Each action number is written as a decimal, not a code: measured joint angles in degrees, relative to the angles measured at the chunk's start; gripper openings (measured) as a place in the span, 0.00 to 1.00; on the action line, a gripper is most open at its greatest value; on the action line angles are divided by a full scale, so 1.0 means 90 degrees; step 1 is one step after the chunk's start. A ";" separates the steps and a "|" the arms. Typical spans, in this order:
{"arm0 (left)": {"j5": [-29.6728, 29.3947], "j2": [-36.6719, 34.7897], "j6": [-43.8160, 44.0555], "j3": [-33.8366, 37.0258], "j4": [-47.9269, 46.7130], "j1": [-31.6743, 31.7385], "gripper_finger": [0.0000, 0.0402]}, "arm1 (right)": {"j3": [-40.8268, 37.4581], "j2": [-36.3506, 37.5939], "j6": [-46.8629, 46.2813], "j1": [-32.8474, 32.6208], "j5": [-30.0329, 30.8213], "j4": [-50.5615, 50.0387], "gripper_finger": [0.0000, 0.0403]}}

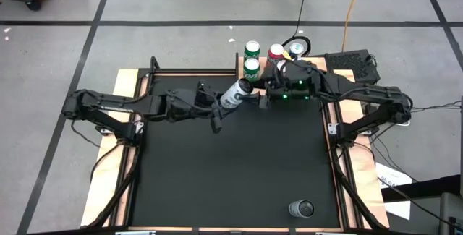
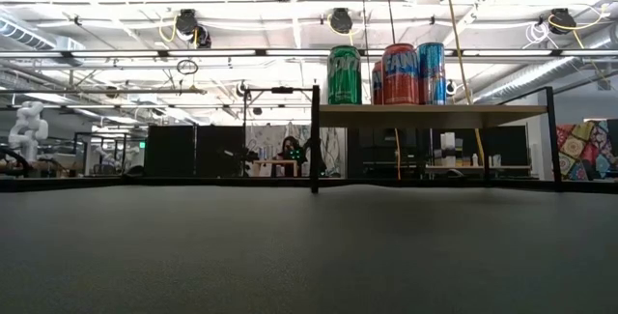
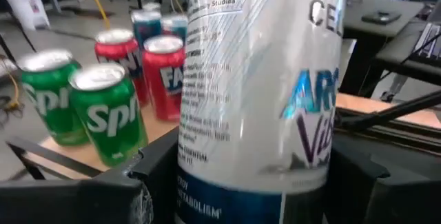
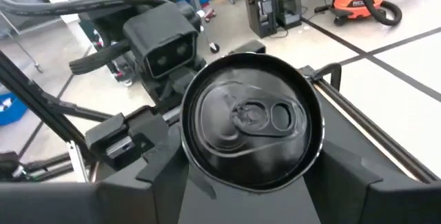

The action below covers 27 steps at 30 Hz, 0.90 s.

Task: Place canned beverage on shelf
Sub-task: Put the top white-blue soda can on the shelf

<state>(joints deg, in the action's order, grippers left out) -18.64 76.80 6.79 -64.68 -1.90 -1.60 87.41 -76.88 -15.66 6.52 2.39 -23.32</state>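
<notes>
You've got a tall white-and-blue can (image 1: 234,94) tilted on its side, lifted off the mat, just beside the shelf (image 2: 435,115). That shelf is a light-brown board on thin black posts, carrying green and red cans upright.

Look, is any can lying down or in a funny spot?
Yes. One dark can stands upright, alone at the near edge of the black mat, far from the shelf with upright cans. The white can is tilted, held between both grippers.
</notes>
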 joint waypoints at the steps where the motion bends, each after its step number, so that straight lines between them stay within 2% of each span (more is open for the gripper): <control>1: 0.0056 0.0078 0.0042 0.0005 0.0055 0.0055 0.64 | 0.0001 -0.0073 0.0054 0.0031 -0.0070 0.0003 0.56; 9: 0.0486 0.0333 0.0151 0.0028 0.0147 0.0412 0.67 | 0.0003 -0.0233 0.0198 0.0240 -0.0395 0.0066 0.56; 14: 0.1086 0.0377 0.0216 0.0015 0.0372 0.0690 0.82 | 0.0003 -0.0274 0.0167 0.0358 -0.0598 0.0211 0.56; 19: 0.1077 0.0340 0.0187 0.0009 0.0362 0.0876 0.97 | 0.0005 -0.0245 0.0253 0.0514 -0.0656 0.0173 0.56; 23: 0.1069 0.0010 0.0154 0.0009 0.0176 0.1010 0.98 | 0.0005 -0.0019 0.0275 0.0701 -0.0800 -0.0416 0.56; 27: 0.1041 -0.0333 -0.0111 0.0009 -0.0408 0.1124 0.99 | 0.0006 0.0473 0.0273 0.0910 -0.0951 -0.1470 0.56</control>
<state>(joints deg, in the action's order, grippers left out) -9.27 73.81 5.79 -64.60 -5.57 8.51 87.46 -72.63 -13.21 14.71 -6.17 -36.55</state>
